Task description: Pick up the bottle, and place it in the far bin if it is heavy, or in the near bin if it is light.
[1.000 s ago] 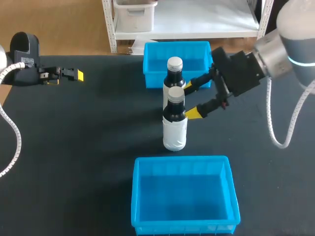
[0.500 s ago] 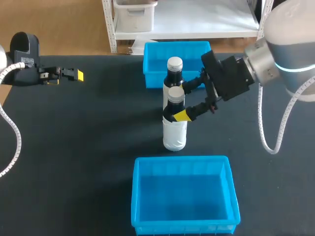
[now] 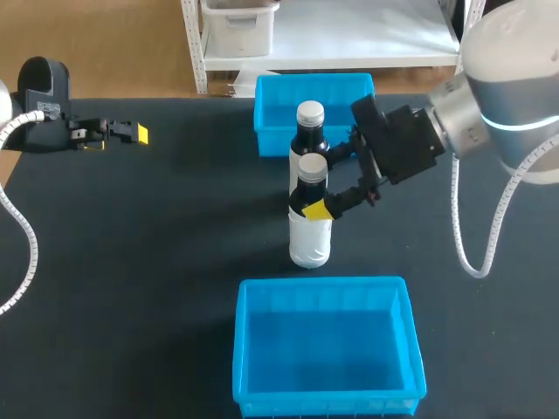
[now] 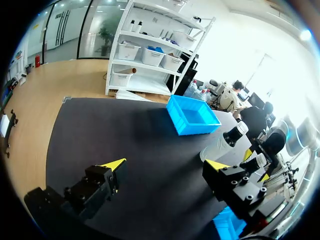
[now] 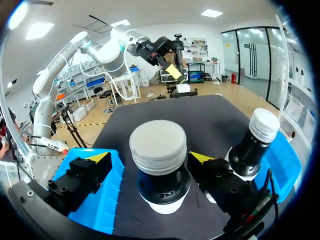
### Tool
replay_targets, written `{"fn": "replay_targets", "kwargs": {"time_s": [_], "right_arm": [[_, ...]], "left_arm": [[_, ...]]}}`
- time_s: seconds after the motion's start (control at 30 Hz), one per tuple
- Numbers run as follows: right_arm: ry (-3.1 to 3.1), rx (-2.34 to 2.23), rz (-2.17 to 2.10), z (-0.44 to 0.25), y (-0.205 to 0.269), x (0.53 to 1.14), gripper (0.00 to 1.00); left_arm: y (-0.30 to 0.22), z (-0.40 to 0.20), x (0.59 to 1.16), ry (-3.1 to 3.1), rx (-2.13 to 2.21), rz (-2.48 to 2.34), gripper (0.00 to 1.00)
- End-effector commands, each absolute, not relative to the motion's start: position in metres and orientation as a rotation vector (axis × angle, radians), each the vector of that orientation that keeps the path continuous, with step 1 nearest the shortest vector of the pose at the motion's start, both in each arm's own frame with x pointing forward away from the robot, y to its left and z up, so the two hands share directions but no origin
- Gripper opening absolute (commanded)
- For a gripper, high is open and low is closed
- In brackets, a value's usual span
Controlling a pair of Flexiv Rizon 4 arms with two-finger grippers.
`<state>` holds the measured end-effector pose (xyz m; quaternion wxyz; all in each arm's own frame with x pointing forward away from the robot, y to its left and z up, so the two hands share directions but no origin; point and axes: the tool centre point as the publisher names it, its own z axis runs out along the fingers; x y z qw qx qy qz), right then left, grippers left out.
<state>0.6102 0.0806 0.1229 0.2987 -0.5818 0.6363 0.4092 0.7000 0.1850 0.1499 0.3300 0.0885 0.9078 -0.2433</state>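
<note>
In the head view, the right arm (image 3: pixel 498 105) comes in from the right edge and stretches left over the table (image 3: pixel 148 262), its wrist angled down toward the middle. The right gripper (image 3: pixel 325 183) straddles the dark neck of the near bottle (image 3: pixel 310 234), which stands upright mid-table between the two bins. One yellow tip lies on the near side of the neck, and the other finger runs between the two bottles. The far bottle (image 3: pixel 307 141) stands upright just behind it, right by the far bin (image 3: pixel 272 131). The near bin (image 3: pixel 323 285) sits at the table's near edge. The left arm (image 3: pixel 39 109) stays at the far left, its left gripper (image 3: pixel 138 133) pointing right, well apart from the bottles.

In the left wrist view, that gripper's fingers are spread wide over bare table, with nothing between them.

In the right wrist view, the near bottle's cap (image 5: pixel 158 142) rises between the parted fingers. A gap shows beside one finger. The finger next to the far bottle sits very close to the collar, and contact there is hard to judge, so the bottle looks bracketed rather than clamped.
</note>
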Motion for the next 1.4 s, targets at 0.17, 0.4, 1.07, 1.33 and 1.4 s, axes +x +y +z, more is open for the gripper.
{"fn": "replay_targets", "kwargs": {"time_s": [0.17,0.4,1.07,1.33,1.4], "right_arm": [[1.689,-1.54,1.092,0.12,0.08,0.612,0.91],[1.692,-1.532,1.086,0.12,0.08,0.616,0.78],[1.689,-1.508,1.058,0.127,0.072,0.621,0.0],[1.705,-1.454,0.985,0.148,0.04,0.628,0.0],[1.717,-1.436,0.963,0.152,0.03,0.63,0.0]], "left_arm": [[0.185,0.15,0.7,2.374,0.231,-0.636,1.0],[0.185,0.15,0.7,2.374,0.231,-0.636,1.0],[0.185,0.15,0.7,2.374,0.231,-0.636,1.0],[0.185,0.15,0.7,2.374,0.231,-0.636,1.0],[0.185,0.15,0.7,2.374,0.231,-0.636,1.0]]}}
